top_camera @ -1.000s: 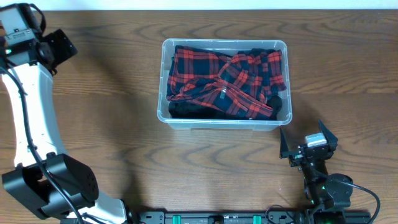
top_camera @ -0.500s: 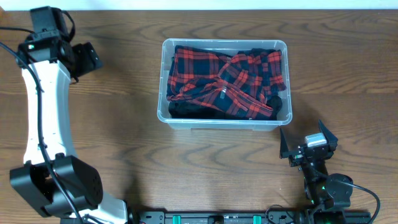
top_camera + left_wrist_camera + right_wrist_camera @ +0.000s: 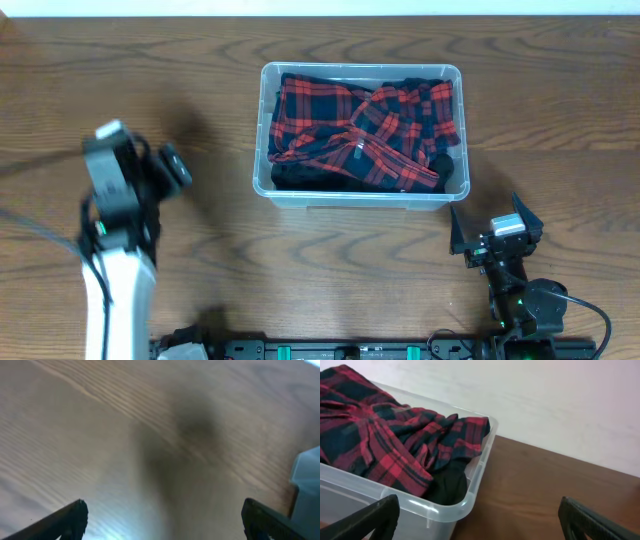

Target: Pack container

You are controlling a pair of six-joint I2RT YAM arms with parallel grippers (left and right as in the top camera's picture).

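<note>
The clear plastic container [image 3: 263, 130] sits at the table's middle, filled with a red and black plaid garment [image 3: 370, 125] over dark cloth. In the right wrist view the container's near corner [image 3: 465, 505] and the garment [image 3: 385, 445] fill the left. My right gripper [image 3: 492, 230] rests open and empty in front of the container's right corner, its fingertips [image 3: 380, 515] wide apart. My left gripper [image 3: 165, 172] is blurred, left of the container, open and empty over bare wood; its fingertips [image 3: 70, 517] show wide apart.
The wooden table [image 3: 560, 110] surrounds the container. A pale wall [image 3: 545, 400] stands behind the table. A corner of the container [image 3: 306, 480] shows at the right edge of the left wrist view.
My left arm has swung from the far left corner toward the front and nearer the container, and is blurred with motion. The right arm and container have not moved.
</note>
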